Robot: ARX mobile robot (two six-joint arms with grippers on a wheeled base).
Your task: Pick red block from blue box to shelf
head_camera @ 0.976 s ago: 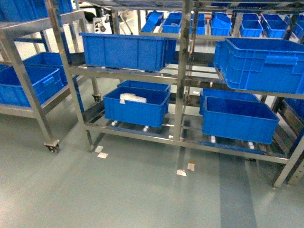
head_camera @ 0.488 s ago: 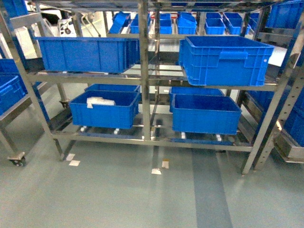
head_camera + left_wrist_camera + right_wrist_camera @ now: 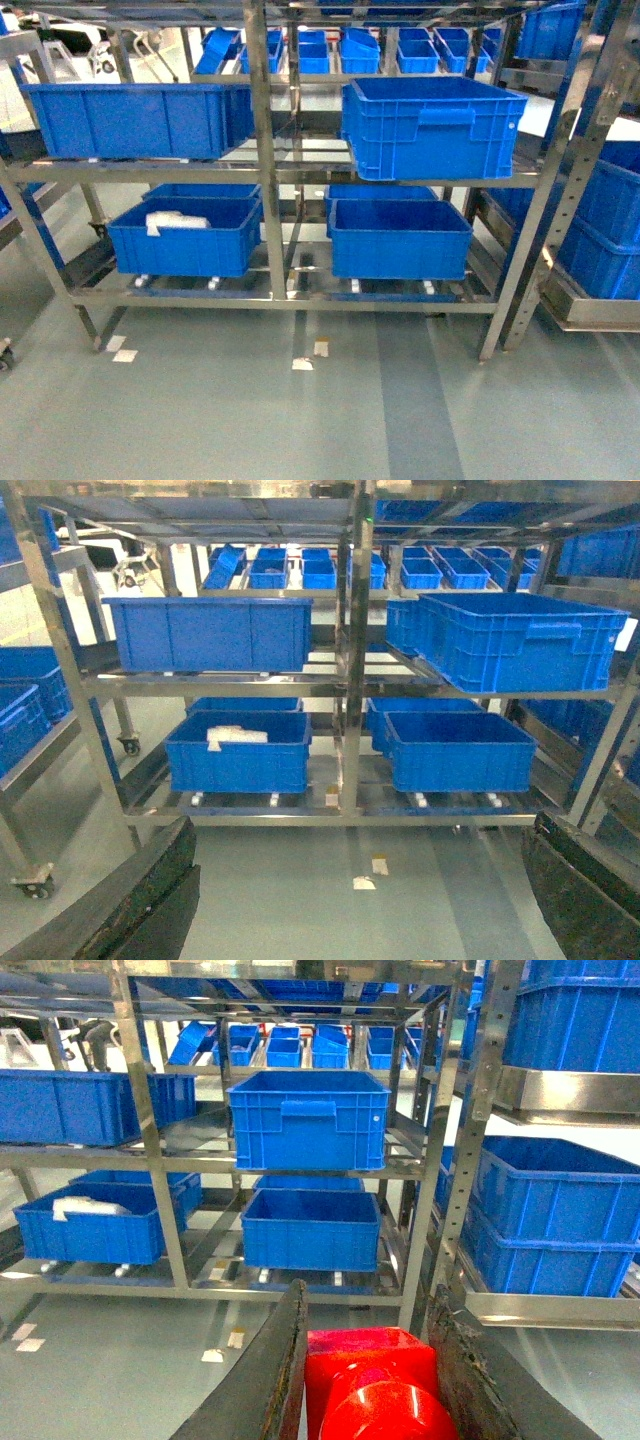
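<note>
Brick of glossy red plastic, the red block [image 3: 368,1380], sits clamped between the two dark fingers of the right gripper [image 3: 365,1385] at the bottom of the right wrist view, its round stud turned toward the camera and both fingers pressed against its sides. Beyond it stands the shelf [image 3: 262,170], a steel rack of shiny posts and rails facing the robot across a grey-green floor [image 3: 250,420]. On the middle tier rest a long dark blue crate [image 3: 130,120] at left and a squarer ribbed crate [image 3: 430,130] at right that juts slightly past the rail. On the bottom tier sit two more crates; the left one [image 3: 185,245] holds something white [image 3: 170,218], the right one [image 3: 400,240] appears empty. Small paper scraps [image 3: 310,357] lie on the floor just before the rack. The left gripper [image 3: 360,900] is spread wide, its dark fingers [image 3: 150,900] at the lower corners of the left wrist view with nothing between them. Neither gripper appears in the head view.
</note>
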